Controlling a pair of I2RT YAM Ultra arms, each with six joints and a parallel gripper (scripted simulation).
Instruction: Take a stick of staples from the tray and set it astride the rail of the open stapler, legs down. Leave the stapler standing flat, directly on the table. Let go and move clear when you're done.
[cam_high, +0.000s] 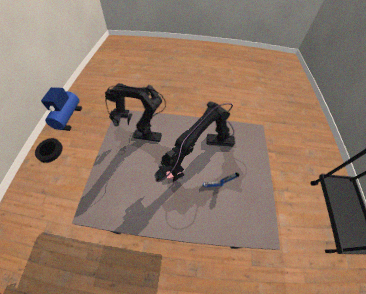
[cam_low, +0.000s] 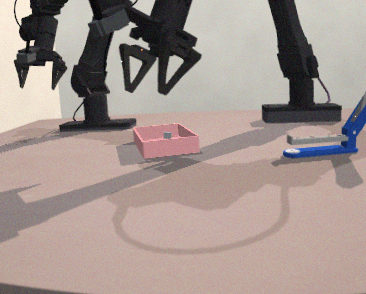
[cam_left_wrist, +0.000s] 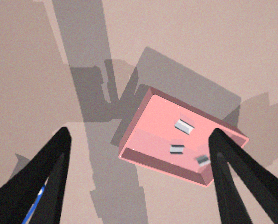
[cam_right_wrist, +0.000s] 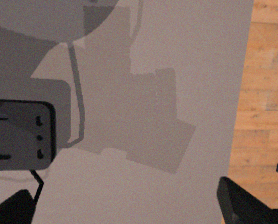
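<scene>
A pink tray (cam_high: 172, 175) (cam_low: 166, 141) (cam_left_wrist: 180, 137) lies on the grey mat, with three short grey staple sticks inside (cam_left_wrist: 184, 126) (cam_left_wrist: 176, 149) (cam_left_wrist: 202, 160). My left gripper (cam_high: 170, 167) (cam_low: 160, 65) (cam_left_wrist: 142, 132) hangs open and empty above the tray, not touching it. The blue stapler (cam_high: 220, 180) (cam_low: 320, 150) stands open on the mat to the side, with its grey rail (cam_low: 317, 139) lying flat and its arm raised. My right gripper (cam_high: 120, 118) (cam_low: 37, 67) (cam_right_wrist: 125, 190) is open and empty, held high near its own base, far from the tray.
The arm bases (cam_high: 146, 135) (cam_high: 221, 140) stand at the mat's back. A blue roll-shaped object (cam_high: 61, 107) and a black disc (cam_high: 48, 150) lie on the wood floor beside the mat. A black rack (cam_high: 345, 210) stands on the other side.
</scene>
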